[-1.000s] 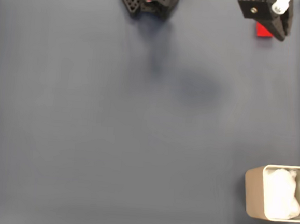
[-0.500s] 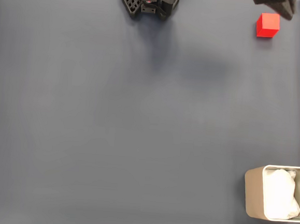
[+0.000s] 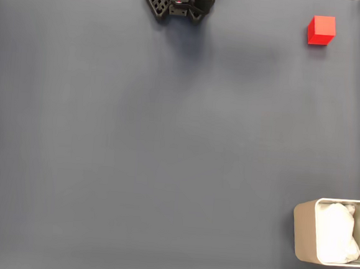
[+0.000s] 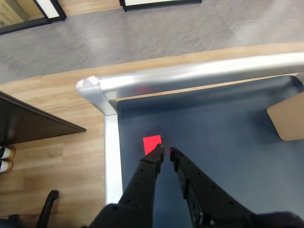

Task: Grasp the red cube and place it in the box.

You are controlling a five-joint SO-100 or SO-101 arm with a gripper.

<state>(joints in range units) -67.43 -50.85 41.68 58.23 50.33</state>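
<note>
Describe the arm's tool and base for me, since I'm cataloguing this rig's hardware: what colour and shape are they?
The tool is matte black plastic: two long, tapering fingers with stepped, angular edges. In the fixed view, the black base at the mat's top edge has a perforated, grid-like plate. A small red mark is discernible on the base.

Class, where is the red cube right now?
In the fixed view, the red cube sits on the dark mat's top right corner, far above the box.

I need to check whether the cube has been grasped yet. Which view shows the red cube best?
The fixed view: the red cube sits whole and unobstructed on the dark mat, far from the box. In the wrist view the cube lies just beyond the gripper, its near edge hidden by a fingertip.
</note>
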